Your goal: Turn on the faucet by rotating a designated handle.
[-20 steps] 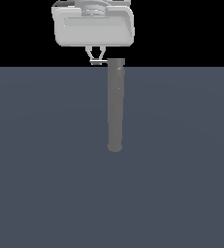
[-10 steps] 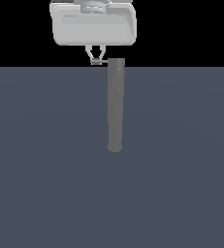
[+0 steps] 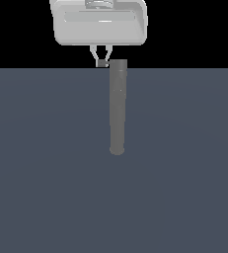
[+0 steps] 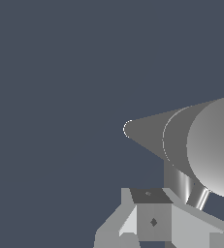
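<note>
The faucet [image 3: 117, 106] is a long matte grey cylinder standing upright on the dark floor, its rounded end at the bottom in the exterior view. In the wrist view the faucet [image 4: 181, 140] fills one side. The handle [image 4: 187, 188], a short thin shiny rod, juts sideways from near the faucet's top. My white blocky gripper [image 3: 101, 61] hangs by the faucet's top, on the exterior view's left of the cylinder. Its two fingers [image 4: 152, 215] are pressed together with no gap, and their tips sit right at the handle's [image 3: 104, 63] outer end.
A flat dark grey-blue floor [image 3: 46, 173] spreads all around the faucet. Behind its far edge the background is black. No other object shows in either view.
The gripper body looks slightly larger and its fingertips have crept a little toward the faucet's top. The faucet itself has not visibly moved.
</note>
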